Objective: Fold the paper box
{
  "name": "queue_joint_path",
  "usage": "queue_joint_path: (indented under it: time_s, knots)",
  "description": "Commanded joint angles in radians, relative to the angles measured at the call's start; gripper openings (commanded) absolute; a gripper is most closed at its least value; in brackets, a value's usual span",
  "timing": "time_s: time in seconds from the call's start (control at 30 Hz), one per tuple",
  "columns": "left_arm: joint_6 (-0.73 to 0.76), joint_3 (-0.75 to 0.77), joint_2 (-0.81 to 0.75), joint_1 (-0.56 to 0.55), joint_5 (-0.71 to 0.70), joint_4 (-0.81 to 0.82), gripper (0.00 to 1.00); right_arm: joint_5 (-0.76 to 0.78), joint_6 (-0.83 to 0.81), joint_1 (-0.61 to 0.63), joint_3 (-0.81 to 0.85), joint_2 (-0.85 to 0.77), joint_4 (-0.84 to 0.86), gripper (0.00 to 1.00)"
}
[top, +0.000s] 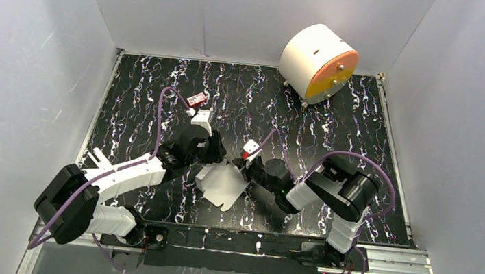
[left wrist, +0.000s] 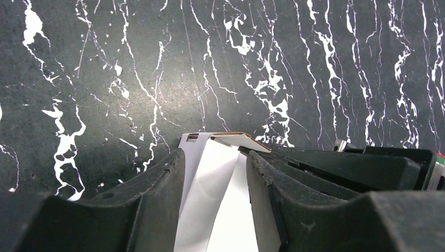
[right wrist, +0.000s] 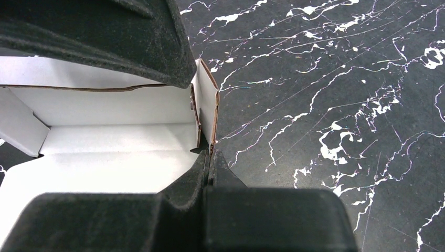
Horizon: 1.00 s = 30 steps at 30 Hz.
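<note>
**Item 1, near edge, middle: paper box** [top: 222,184]. White card, part-folded, lying on the black veined surface [top: 378,132] between the two arms and closer to the near edge than the far one. In the right wrist view its walls already stand around a white floor, with the open side turned up and toward the right arm. Its long axis seems to run slantwise, from near left to far right, though the overhead view is too small to be sure. One loose flap points toward the near edge.

**Item 2: right arm** [top: 330,188]. Right jaws are together, pinching a thin upright side wall of the box at its brown-edged corner. Judged purpose: to anchor the box so it cannot slide while the other side is worked.

**Item 3: left arm** [top: 132,173]. Left jaws stand apart, straddling a white panel with a bent tab at its tip. I cannot tell whether they press on it. Judged purpose: lining up on that panel.

**Item 4, far right corner: white drum** [top: 317,63] with an orange face. It sits well apart from the box.
</note>
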Motion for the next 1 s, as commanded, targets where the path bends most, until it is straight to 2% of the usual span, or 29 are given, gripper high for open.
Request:
queue_joint_path:
  time_s: [0.0, 0.17, 0.4, 0.53, 0.7, 0.97]
  knots:
    - [-0.03, 0.021, -0.009, 0.005, -0.075, 0.0, 0.45, 0.009, -0.015, 0.011, -0.014, 0.022, -0.01, 0.0]
    - [-0.04, 0.013, 0.009, 0.005, -0.094, 0.032, 0.42, -0.004, -0.018, 0.013, -0.007, 0.027, -0.017, 0.0]
    - [-0.035, 0.017, 0.052, 0.006, -0.09, 0.04, 0.27, -0.019, -0.032, 0.022, 0.003, 0.033, -0.031, 0.0]
    - [-0.037, -0.01, 0.062, 0.005, -0.09, 0.066, 0.25, -0.02, -0.043, 0.032, 0.01, 0.026, -0.045, 0.0]
    - [-0.056, -0.04, 0.04, 0.005, -0.097, 0.098, 0.32, -0.013, -0.047, 0.035, 0.015, 0.036, -0.05, 0.0]
    - [-0.12, -0.124, -0.117, 0.005, -0.146, 0.158, 0.45, 0.005, -0.046, 0.035, 0.01, 0.038, -0.04, 0.0]
